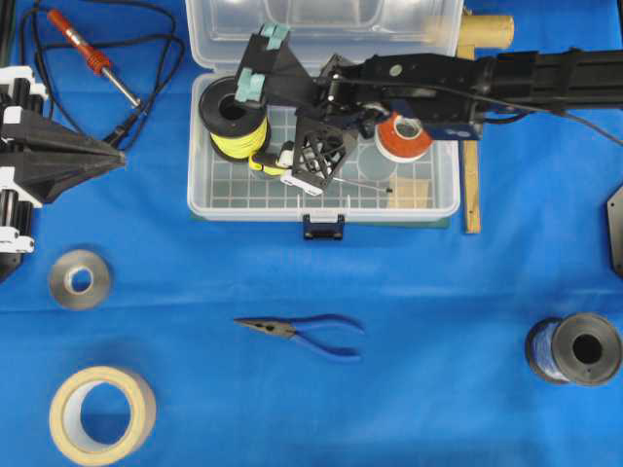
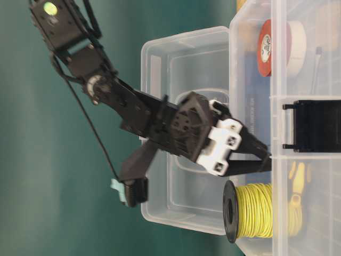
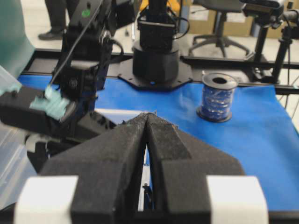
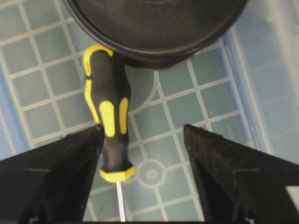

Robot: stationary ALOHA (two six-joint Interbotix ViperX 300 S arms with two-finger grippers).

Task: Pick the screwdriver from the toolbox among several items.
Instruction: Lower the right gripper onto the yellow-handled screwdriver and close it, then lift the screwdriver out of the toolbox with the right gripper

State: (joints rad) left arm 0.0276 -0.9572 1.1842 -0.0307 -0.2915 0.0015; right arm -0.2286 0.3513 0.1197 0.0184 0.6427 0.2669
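Screwdriver [image 4: 110,133] lies on the toolbox [image 1: 321,204] floor beside the yellow spool [image 1: 234,117]; my right hand [image 4: 142,140] hangs wide over it, neither finger [image 4: 60,168] touching its handle.

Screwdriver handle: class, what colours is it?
Black with yellow inlays, clearest in the right wrist view: the screwdriver lies on the toolbox floor.

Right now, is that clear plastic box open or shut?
Open. The toolbox has its lid swung back flat, and the right hand reaches inside.
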